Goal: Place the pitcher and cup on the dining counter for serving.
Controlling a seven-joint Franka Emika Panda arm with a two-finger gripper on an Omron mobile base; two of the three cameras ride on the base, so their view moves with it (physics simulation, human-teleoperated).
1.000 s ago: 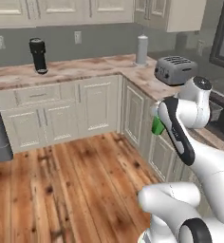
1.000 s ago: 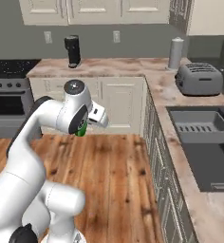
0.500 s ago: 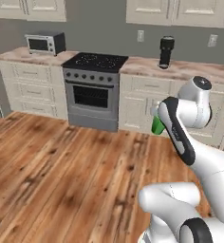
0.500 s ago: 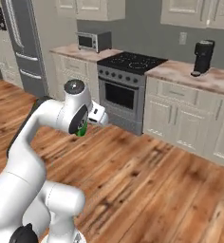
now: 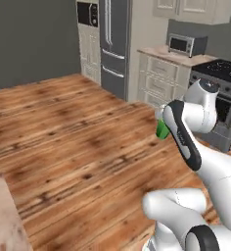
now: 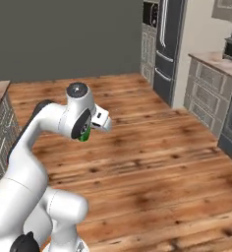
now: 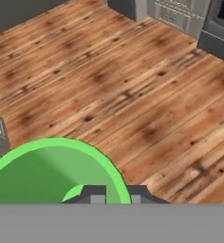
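My pincer (image 7: 113,192) is squeezed on the rim of the green cup (image 7: 47,173). Below is wood floor (image 7: 133,85). A fridge (image 5: 113,44) and stove (image 5: 222,98) stand nearby.

Bright green cup (image 7: 47,173); warm brown wood-plank floor (image 5: 73,132) with dark knots; dark grey refrigerator (image 5: 112,46); cream cabinets (image 5: 161,81); reddish-brown and cream marbled counter (image 5: 2,215), lower left.

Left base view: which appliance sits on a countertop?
The silver microwave, atop the pale counter beside the stove; the refrigerator and stove stand on the floor.
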